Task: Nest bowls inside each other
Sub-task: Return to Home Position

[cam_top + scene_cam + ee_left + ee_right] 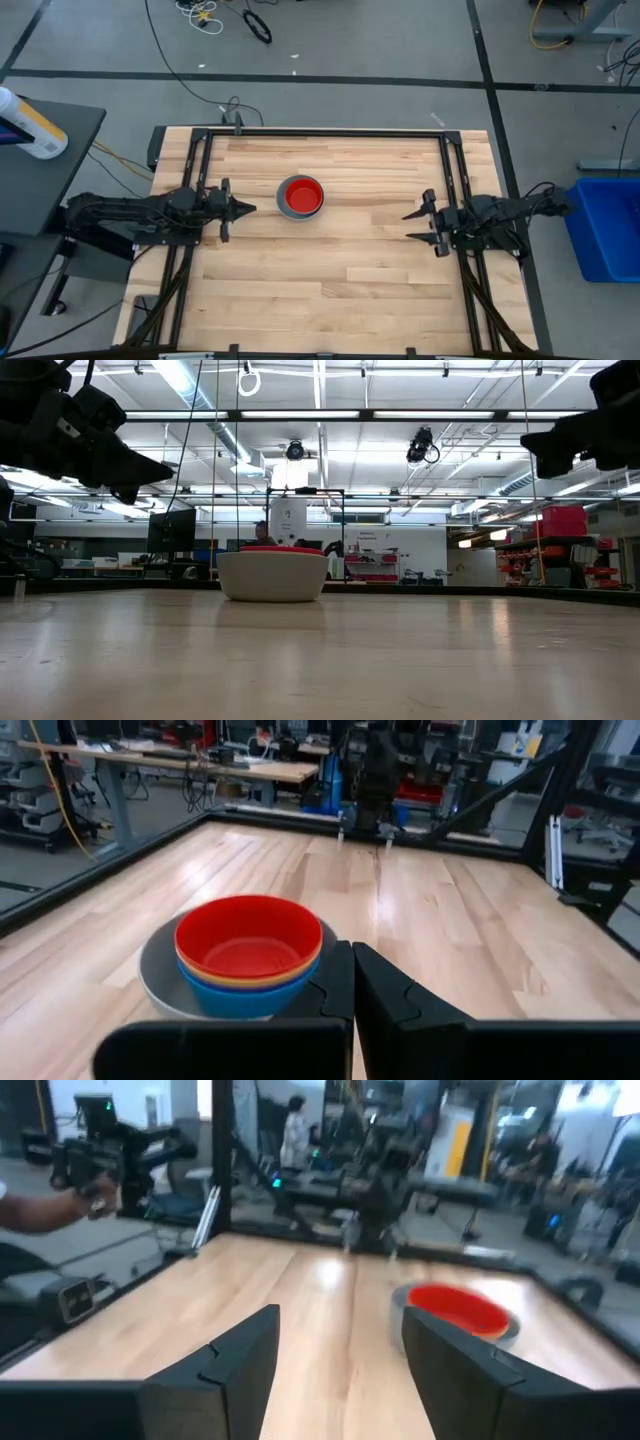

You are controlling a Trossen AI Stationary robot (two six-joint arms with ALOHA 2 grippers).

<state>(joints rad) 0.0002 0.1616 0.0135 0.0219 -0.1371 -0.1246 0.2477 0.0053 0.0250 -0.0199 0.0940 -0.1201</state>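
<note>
The bowls stand nested in one stack (pixel 300 196) on the table's middle, a little toward the far edge: red on top (pixel 248 938), yellow and blue rims below it, the grey bowl (pixel 160 982) outermost with its base on the wood. The low view shows the stack (pixel 273 573) from the side. My left gripper (pixel 246 208) is shut and hangs above the table just left of the stack, pointing at it. My right gripper (pixel 420 226) hovers open near the table's right side, its fingers (pixel 240 1355) apart with nothing between them.
A black frame (pixel 330 131) runs along the table's far, left and right edges. Bare wood lies between the stack and the near edge. Off the table, a blue bin (pixel 608 228) stands at the right and a dark side table with a bottle (pixel 30 125) at the left.
</note>
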